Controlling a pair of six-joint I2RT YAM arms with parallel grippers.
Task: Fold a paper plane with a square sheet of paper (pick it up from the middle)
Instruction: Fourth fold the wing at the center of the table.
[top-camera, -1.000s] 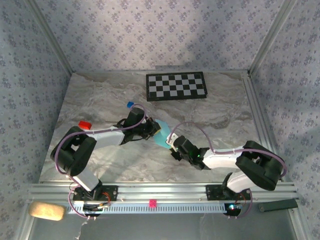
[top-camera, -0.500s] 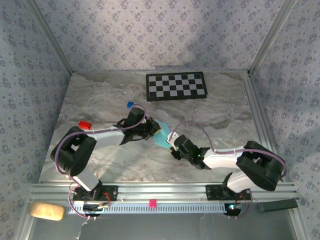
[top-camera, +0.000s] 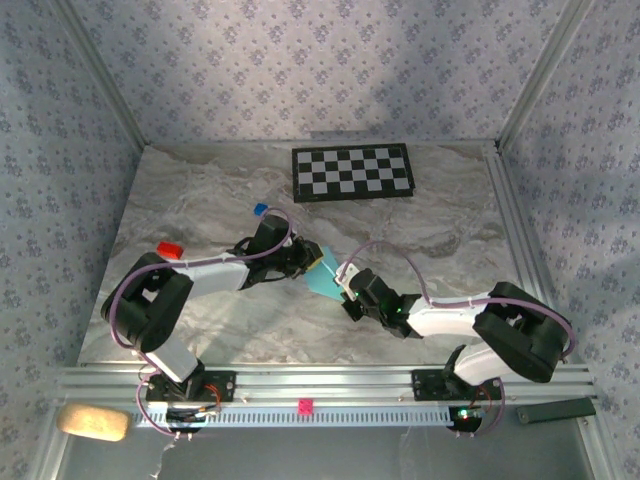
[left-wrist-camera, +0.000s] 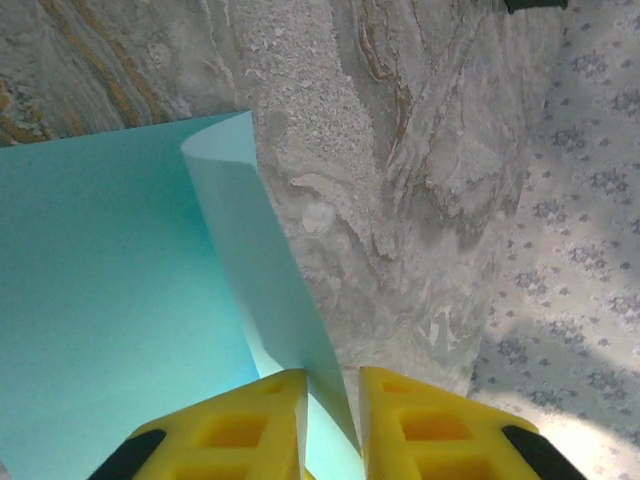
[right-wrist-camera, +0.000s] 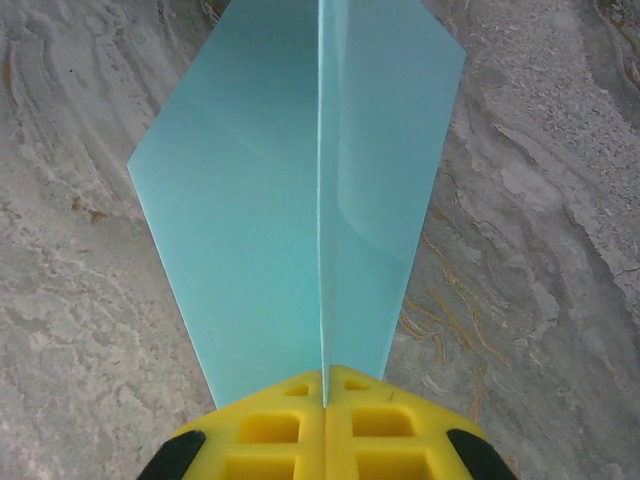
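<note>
right gripper (right-wrist-camera: 324, 378): fingers pressed together, clamped on the raised centre crease of the paper (right-wrist-camera: 250, 210).
left gripper (left-wrist-camera: 333, 385): fingers a little apart. A thin upright flap of the paper runs through the gap, and no squeeze on it is visible.
paper: light blue, on the table (top-camera: 450, 240) between the two grippers. It fans out straight ahead of the right fingers, one wing on each side of the crease. Seen from the left gripper, the wide flat part lies to the left of its fingers and the curled flap rises just ahead of them.
wings: the left wing lies flatter than the right, which stands steeper. The far tip is cut off by the edge of the right wrist view.
step (judged): setting the centre fold, with the right side holding and the left side letting go.
do it well: keep the right clamp square on the crease line so both wings match. Spread the left fingers fully before backing straight off, so the flap is not dragged.
next (judged): run the pinch along the ridge, low to the table.
risk: the sheet is thin, so a sideways tug would skew the crease or tear the edge.
</note>
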